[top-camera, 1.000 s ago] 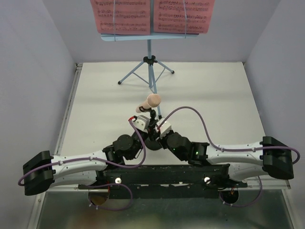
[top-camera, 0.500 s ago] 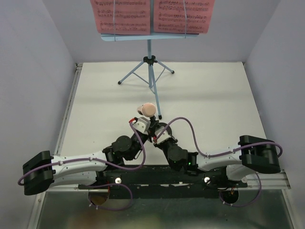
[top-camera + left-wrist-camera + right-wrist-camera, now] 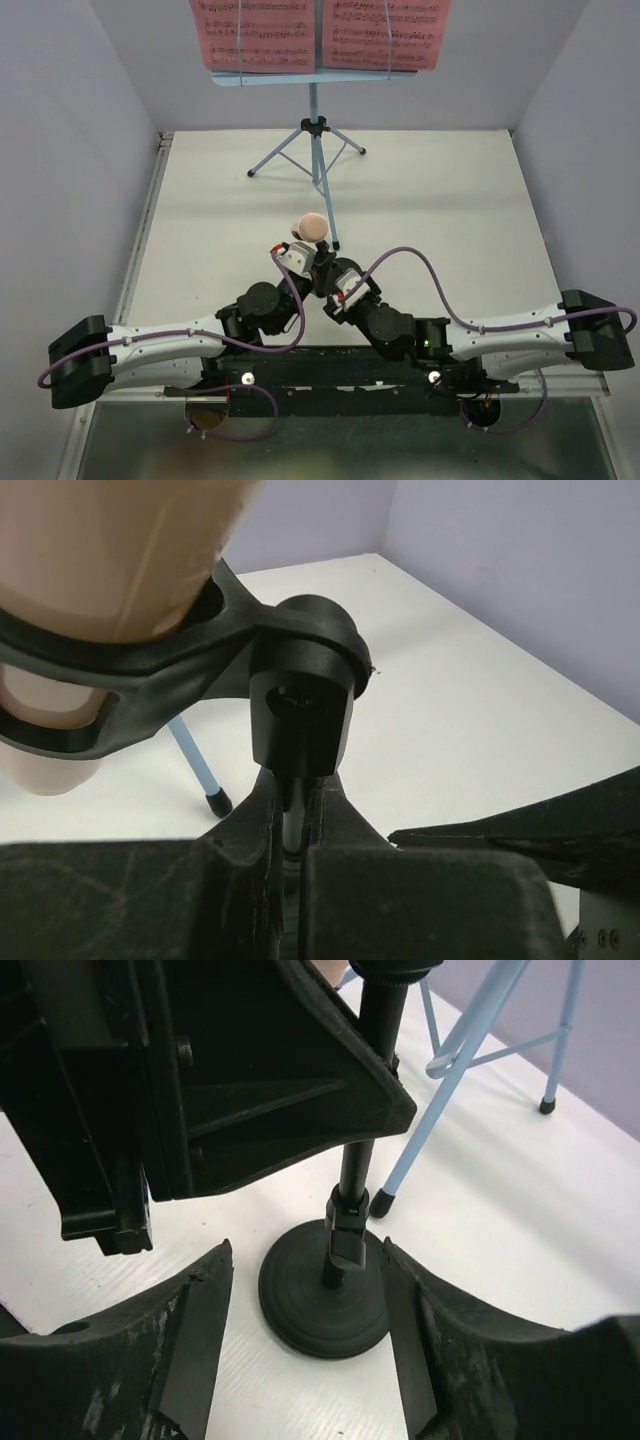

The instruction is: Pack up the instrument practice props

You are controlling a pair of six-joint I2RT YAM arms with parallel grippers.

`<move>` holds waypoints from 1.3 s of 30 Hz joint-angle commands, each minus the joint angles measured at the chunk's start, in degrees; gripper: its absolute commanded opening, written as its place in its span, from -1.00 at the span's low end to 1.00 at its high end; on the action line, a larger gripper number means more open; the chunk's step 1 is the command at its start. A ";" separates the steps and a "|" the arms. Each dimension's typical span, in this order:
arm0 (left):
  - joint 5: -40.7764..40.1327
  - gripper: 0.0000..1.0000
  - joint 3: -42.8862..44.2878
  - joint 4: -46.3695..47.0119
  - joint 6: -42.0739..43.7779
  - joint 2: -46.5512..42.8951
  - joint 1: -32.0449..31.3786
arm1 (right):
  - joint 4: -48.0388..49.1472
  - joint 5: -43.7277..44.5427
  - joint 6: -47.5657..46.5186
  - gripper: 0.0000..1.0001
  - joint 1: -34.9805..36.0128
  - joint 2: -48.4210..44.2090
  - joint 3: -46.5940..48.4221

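- While the left gripper [image 3: 295,825] pinches the pole of one mic stand [image 3: 330,1300], the right gripper [image 3: 305,1265] is open well above its base.
- One microphone [image 3: 311,226] clipped on top.
- One music stand [image 3: 316,130], two pages [image 3: 253,32].

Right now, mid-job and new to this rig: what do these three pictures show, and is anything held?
The machine is two robot arms bolted at the near edge of a table. The wide picture looks down from above and behind them; the other two come from a camera on each wrist. On the table stand a light-blue tripod music stand carrying two pink sheet-music pages, and a short black mic stand with a beige-pink toy microphone in its clip. The left pincer is shut on the mic stand's thin pole. The right pincer is open, its fingers high above the round base, holding nothing.
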 commanded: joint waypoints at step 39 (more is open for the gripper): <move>-1.85 0.21 6.44 -18.92 -6.08 0.70 -0.05 | -24.49 -32.11 55.13 1.00 -22.22 -27.26 -2.08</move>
